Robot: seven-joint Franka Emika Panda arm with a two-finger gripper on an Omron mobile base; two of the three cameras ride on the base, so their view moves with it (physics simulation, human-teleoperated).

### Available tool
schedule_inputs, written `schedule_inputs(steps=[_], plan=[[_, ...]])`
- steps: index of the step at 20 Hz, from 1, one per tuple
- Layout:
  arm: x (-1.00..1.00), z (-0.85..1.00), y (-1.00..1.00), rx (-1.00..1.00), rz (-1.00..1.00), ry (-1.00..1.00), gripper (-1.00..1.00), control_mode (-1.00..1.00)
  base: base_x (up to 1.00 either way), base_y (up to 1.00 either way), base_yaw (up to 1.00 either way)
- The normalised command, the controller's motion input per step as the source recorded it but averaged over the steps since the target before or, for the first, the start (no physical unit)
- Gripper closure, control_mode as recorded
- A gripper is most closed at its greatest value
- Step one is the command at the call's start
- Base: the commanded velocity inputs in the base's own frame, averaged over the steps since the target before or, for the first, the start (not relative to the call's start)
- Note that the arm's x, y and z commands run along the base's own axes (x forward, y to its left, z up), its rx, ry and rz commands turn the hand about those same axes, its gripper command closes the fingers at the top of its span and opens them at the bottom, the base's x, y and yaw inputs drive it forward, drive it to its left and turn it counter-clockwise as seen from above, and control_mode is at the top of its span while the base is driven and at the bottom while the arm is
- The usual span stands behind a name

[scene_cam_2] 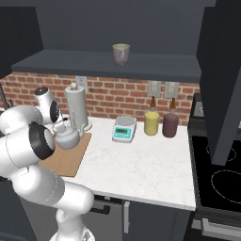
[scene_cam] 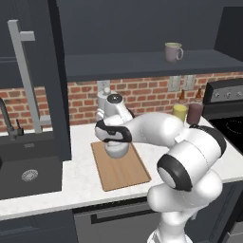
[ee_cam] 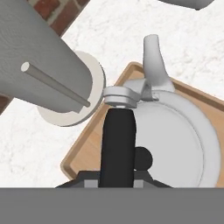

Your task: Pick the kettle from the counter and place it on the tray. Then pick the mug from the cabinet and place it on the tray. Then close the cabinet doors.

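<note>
The silver-grey kettle (scene_cam: 115, 150) (scene_cam_2: 67, 138) (ee_cam: 175, 131) sits on the far end of the wooden tray (scene_cam: 124, 174) (scene_cam_2: 66, 162) (ee_cam: 85, 151) on the white counter (scene_cam: 80, 178) (scene_cam_2: 141, 164). My gripper (scene_cam: 114, 140) (scene_cam_2: 61, 125) (ee_cam: 118, 177) is right above it, pointing down, shut on the kettle's dark arched handle (ee_cam: 119, 140). The grey-beige mug (scene_cam: 173, 52) (scene_cam_2: 121, 53) stands on the shelf of the open cabinet (scene_cam: 142, 65) (scene_cam_2: 94, 65). The cabinet doors (scene_cam: 47, 71) (scene_cam_2: 221, 70) hang open on either side.
The tall grey paper-towel holder (scene_cam_2: 76, 107) (ee_cam: 39, 70) stands close behind the kettle. A white scale (scene_cam_2: 124, 128), a yellow jar (scene_cam_2: 151, 123) and a dark-red jar (scene_cam_2: 170, 125) line the brick wall. The sink (scene_cam: 28, 171) is left, the stove (scene_cam_2: 221, 174) right.
</note>
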Motion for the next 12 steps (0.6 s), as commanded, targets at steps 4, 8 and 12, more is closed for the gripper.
schedule_inputs(steps=[4,8,12], plan=[[-0.03,-0.09,-0.06,0.0,0.0,0.0,-1.0,-1.0,0.0,0.0,0.0],[-0.01,-0.02,-0.08,0.0,0.0,0.0,-1.0,-1.0,0.0,0.0,0.0],[0.0,0.0,-0.05,0.0,0.0,-0.02,-1.0,-1.0,0.0,0.0,0.0]])
